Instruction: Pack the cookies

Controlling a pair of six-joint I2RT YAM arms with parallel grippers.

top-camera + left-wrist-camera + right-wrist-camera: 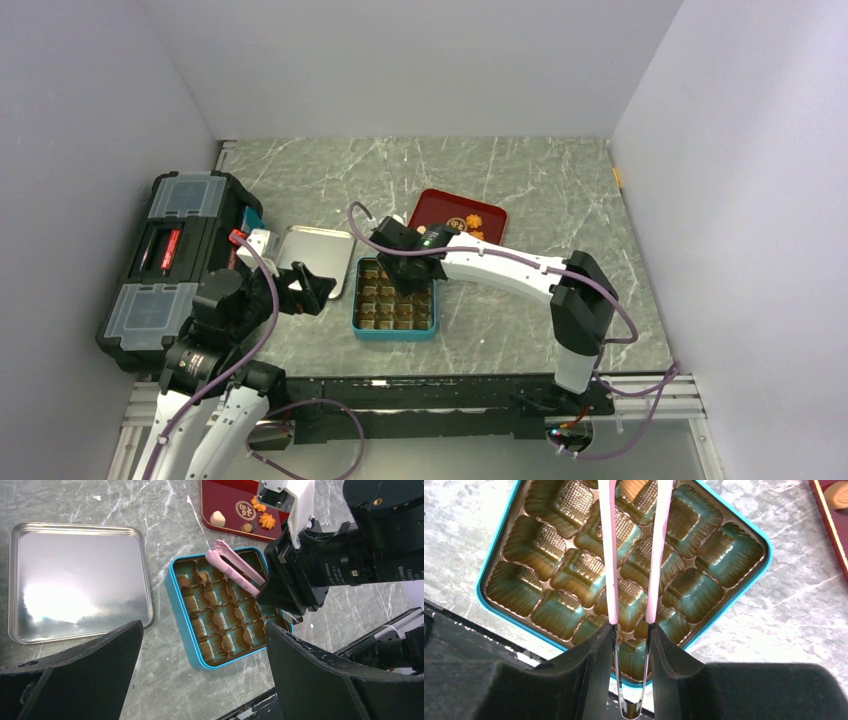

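The cookies lie on a red tray (pixel 227 500): a pale cream lump (pixel 217 518), two orange flower shapes (pixel 258 503) (pixel 268 520) and a dark-brown round one (pixel 247 528). The teal tin (pixel 180 602) with brown square compartments sits in front of the tray. Small tan pieces (pixel 202 575) seem to rest in its far corner compartments. My right gripper (pixel 631 630) hovers over the tin, shut on thin pink tongs (pixel 609 555) whose arms stand slightly apart; their tips are out of that view. My left gripper (pixel 202 630) hangs open and empty just left of the tin.
A silver metal tray lies left of the tin (pixel 394 331). A black toolbox (pixel 175 265) stands at the far left. The red tray (pixel 440 205) is behind the tin, and white walls enclose the marble table.
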